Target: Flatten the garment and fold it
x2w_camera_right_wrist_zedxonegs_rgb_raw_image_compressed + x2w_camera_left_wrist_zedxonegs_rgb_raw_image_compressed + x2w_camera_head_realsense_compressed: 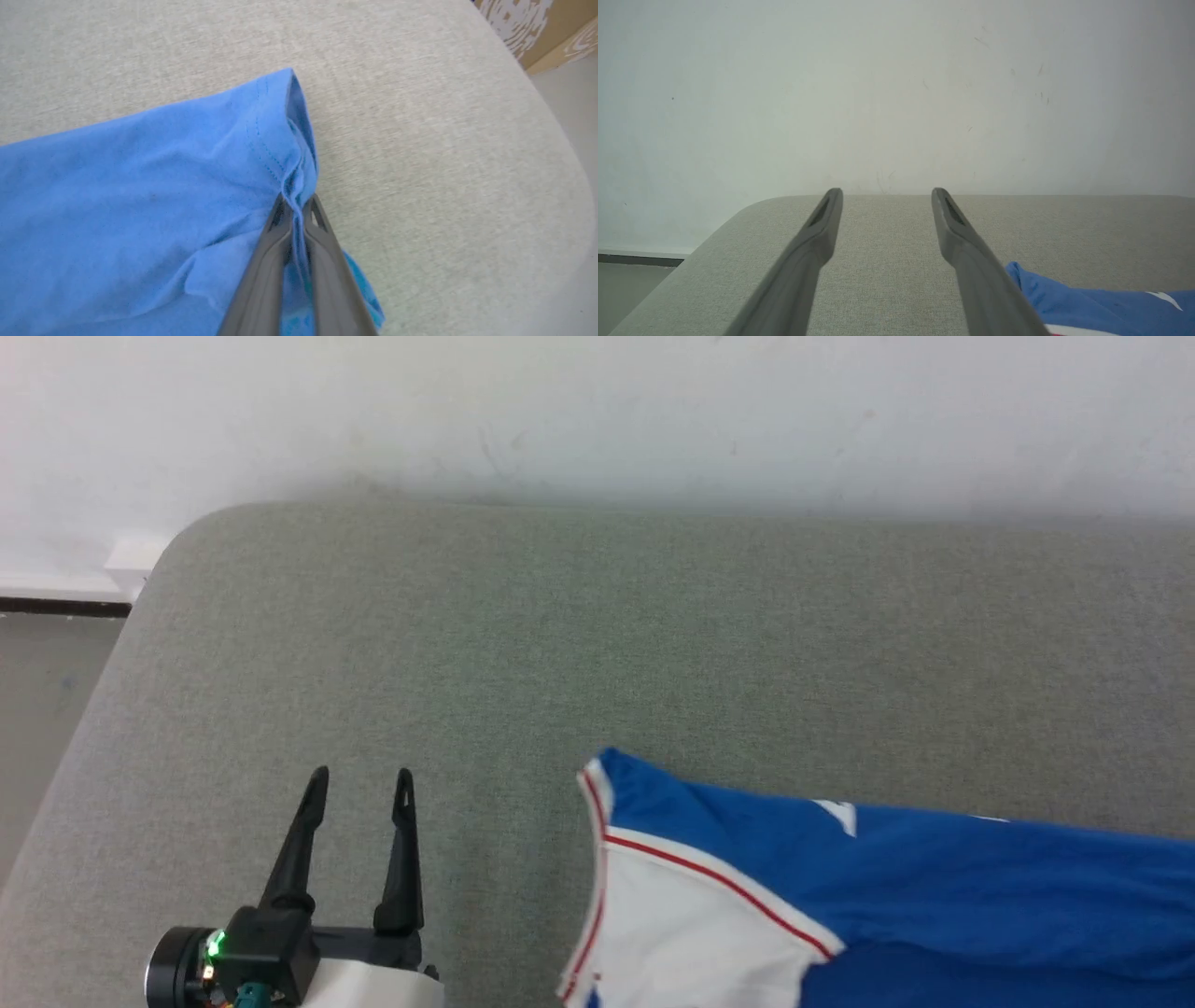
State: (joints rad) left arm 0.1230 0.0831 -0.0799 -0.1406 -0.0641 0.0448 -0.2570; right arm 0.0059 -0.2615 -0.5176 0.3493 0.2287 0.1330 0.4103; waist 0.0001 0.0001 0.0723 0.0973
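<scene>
The blue T-shirt (934, 887) with a white sleeve lies on the grey cushion (560, 635). The right gripper (297, 203) pinches its blue edge tight. The left gripper (362, 779) is spread wide near it, holding nothing.

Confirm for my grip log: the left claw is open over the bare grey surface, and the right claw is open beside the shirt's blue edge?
The right claw is not open: the right wrist view shows it shut on a bunched fold at the blue edge of the shirt. The left claw is open over the bare grey surface, as you said.
</scene>
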